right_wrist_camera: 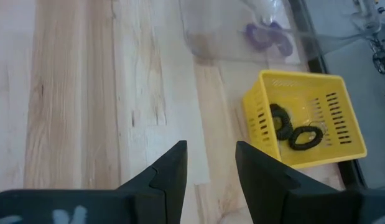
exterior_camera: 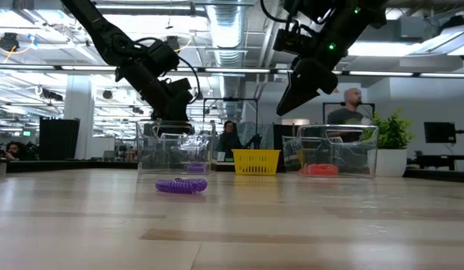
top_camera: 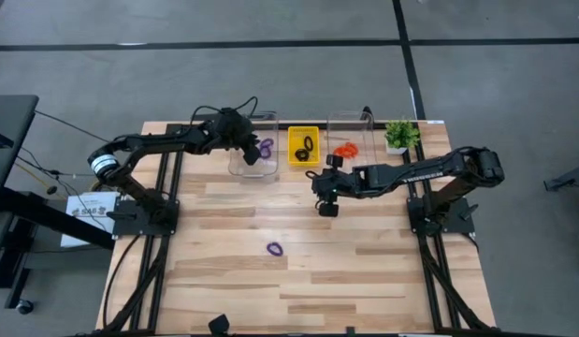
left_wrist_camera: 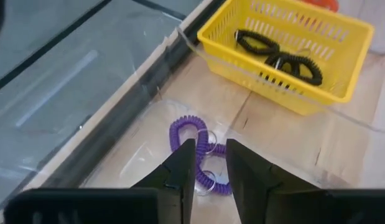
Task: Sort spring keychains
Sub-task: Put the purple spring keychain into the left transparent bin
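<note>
Two purple spring keychains (left_wrist_camera: 187,129) lie in the left clear bin (top_camera: 253,142). My left gripper (left_wrist_camera: 211,169) hangs open just above them, inside the bin's opening. Black keychains (left_wrist_camera: 280,55) lie in the yellow tray (top_camera: 304,146). Orange-red keychains (top_camera: 345,150) sit in the right clear bin (top_camera: 346,134). One more purple keychain (top_camera: 275,249) lies flat on the bare table, also seen in the low view (exterior_camera: 181,185). My right gripper (right_wrist_camera: 211,163) is open and raised above the table (exterior_camera: 288,101), near the tray's front and holding nothing.
A small potted plant (top_camera: 398,135) stands at the far right corner beside the right bin. The bins and the tray line the table's far edge. The wooden table (top_camera: 364,271) stretches out bare toward its near edge around the lone purple keychain. People are seen in the room behind.
</note>
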Available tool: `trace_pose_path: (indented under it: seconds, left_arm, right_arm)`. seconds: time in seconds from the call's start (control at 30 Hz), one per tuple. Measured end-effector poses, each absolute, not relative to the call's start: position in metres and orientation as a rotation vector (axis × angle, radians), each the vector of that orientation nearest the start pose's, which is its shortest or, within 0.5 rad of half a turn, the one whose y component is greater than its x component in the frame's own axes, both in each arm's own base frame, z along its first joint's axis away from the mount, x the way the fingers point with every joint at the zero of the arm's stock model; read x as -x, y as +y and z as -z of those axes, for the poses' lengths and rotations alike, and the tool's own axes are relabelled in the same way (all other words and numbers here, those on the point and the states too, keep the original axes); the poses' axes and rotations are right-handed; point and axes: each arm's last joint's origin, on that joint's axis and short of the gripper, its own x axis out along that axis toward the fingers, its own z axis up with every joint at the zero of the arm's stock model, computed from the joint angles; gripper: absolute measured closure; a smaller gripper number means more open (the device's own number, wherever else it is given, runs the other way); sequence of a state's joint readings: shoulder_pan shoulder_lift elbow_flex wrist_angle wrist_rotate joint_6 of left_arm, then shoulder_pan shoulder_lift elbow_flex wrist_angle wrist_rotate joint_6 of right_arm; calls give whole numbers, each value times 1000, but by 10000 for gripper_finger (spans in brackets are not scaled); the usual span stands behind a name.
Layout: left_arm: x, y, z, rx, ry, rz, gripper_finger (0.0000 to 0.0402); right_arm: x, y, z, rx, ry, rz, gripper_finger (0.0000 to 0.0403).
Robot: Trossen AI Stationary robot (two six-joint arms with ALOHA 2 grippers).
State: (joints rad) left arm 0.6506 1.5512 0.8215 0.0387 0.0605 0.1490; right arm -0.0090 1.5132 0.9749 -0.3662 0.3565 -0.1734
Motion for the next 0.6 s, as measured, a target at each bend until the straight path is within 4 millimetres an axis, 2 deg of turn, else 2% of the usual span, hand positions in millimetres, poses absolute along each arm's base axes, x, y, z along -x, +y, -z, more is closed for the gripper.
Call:
trace_pose_path:
  seconds: [0.17,0.3,0.47,0.6]
  left_arm:
    - [-247,182,-200,116,657,-520,315]
    - [-249,171,-208,104,643,-491,315]
    - [-259,145,-214,76,648,-402,315]
    - [-271,120,-215,44,643,-314,315]
  right_arm:
    - [-312,-13,-206,326,945,257,274]
    - [-322,-13,-192,370,959,231,274]
    - [-334,-8,-176,421,940,180,274]
    - [-341,2,-174,435,896,152,274]
